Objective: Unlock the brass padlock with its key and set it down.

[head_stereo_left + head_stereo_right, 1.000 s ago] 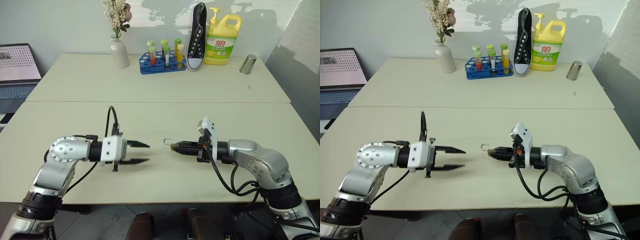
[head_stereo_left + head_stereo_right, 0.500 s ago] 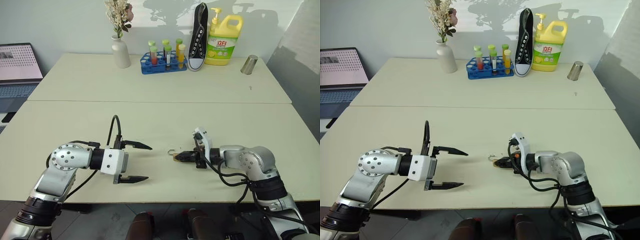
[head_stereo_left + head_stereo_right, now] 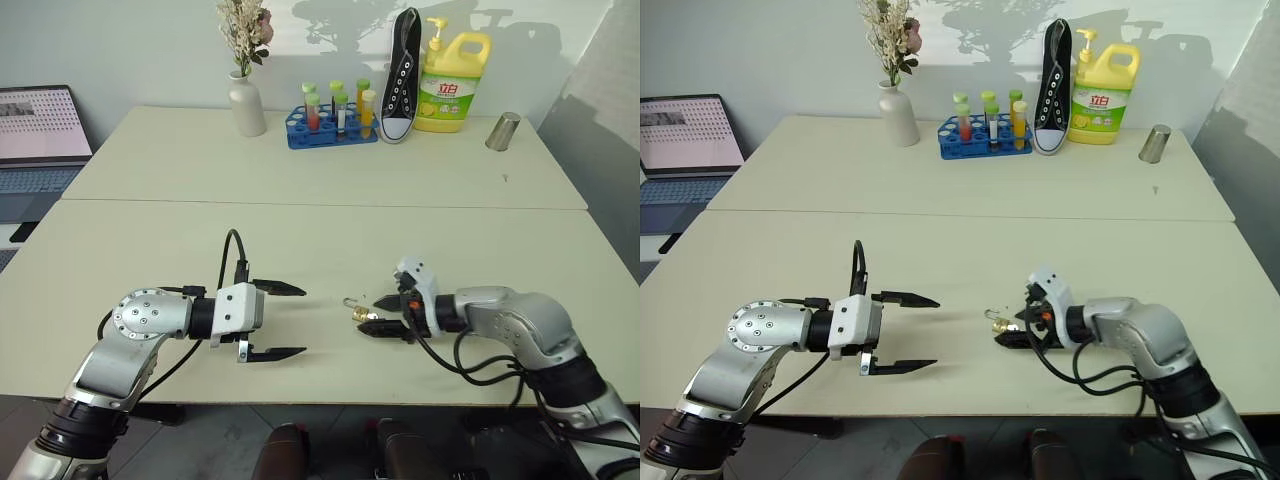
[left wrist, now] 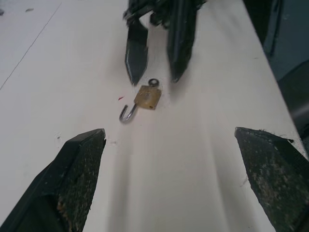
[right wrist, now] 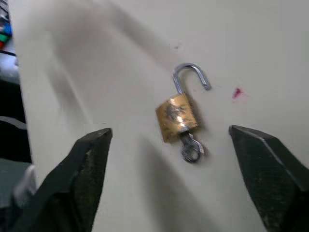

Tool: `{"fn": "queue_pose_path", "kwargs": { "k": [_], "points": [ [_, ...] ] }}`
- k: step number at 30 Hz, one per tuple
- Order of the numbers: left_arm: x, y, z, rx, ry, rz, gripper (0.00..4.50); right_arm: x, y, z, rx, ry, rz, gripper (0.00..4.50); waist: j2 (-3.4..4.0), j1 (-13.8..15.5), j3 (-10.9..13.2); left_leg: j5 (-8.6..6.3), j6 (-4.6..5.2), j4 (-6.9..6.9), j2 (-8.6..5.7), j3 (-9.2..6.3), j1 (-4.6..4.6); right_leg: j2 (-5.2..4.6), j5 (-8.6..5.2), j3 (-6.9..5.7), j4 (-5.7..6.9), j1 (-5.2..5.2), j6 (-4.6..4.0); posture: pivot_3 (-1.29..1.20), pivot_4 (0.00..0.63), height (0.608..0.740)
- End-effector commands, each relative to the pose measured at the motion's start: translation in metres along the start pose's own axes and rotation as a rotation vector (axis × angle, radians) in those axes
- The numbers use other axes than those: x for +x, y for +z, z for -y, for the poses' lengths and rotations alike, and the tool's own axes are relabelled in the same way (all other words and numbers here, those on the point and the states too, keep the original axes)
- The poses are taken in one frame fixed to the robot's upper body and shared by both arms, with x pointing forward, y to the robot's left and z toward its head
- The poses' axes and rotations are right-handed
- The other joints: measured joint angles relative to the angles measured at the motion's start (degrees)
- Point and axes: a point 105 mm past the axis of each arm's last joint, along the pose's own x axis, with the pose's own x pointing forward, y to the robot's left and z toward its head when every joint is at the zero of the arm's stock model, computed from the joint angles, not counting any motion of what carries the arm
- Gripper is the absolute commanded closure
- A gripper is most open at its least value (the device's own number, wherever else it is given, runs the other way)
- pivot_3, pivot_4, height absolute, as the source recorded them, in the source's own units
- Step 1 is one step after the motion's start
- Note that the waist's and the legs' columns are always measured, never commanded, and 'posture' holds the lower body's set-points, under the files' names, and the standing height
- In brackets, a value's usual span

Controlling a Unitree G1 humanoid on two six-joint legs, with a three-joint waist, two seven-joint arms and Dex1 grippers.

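Left gripper (image 3: 291,321): forearm low over the near table (image 3: 300,240) edge, pointing right, fingers spread wide, empty.
Right gripper (image 3: 384,316): pointing left, low, fingers parted, gripping nothing.
Padlock (image 5: 177,117): flat on the table just beyond the right fingertips, between the grippers; shackle swung open, key (image 5: 191,148) in its base.

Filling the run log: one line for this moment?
brass padlock: on table, shackle open, key in | right gripper: open, just behind it | left gripper: open, apart
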Motion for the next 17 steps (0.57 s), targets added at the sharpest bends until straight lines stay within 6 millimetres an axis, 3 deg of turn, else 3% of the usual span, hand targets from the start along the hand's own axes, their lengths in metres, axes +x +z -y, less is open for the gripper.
{"fn": "queue_pose_path", "kwargs": {
  "k": [1, 5, 8, 17],
  "points": [
    [0.002, 0.003, -0.003, 0.011, 0.043, -0.021, 0.0, -0.016, 0.003, 0.0, -0.134, -0.042, 0.011, 0.03, 0.0, -0.04, 0.0, 0.0, 0.0, 0.0, 0.01, 0.0, 0.0, 0.0, 0.0, 0.0, 0.0, 0.0, 0.0, 0.0, 0.15, 0.74],
    [0.003, 0.002, 0.0, -0.006, 0.017, -0.024, 0.0, -0.04, 0.016, -0.008, -0.265, -0.085, 0.114, 0.03, 0.0, -0.13, 0.03, 0.0, 0.0, -0.06, 0.09, -0.02, -0.02, 0.0, -0.01, 0.01, 0.0, -0.06, 0.0, 0.0, 0.15, 0.74],
    [0.002, 0.004, 0.0, -0.015, 0.004, -0.009, 0.0, -0.047, 0.016, -0.008, -0.302, -0.109, 0.129, 0.03, 0.0, -0.25, 0.04, 0.0, -0.01, -0.08, 0.12, -0.01, -0.02, 0.01, -0.01, 0.01, 0.0, -0.07, -0.01, 0.0, 0.15, 0.74],
    [0.003, 0.007, 0.002, -0.026, -0.04, 0.021, 0.0, -0.049, 0.013, -0.019, -0.375, -0.059, 0.134, 0.03, 0.0, -0.25, 0.04, 0.0, -0.01, -0.06, 0.1, 0.03, 0.0, 0.02, -0.01, 0.03, 0.0, -0.07, -0.01, 0.0, 0.15, 0.74]
  ]
}}
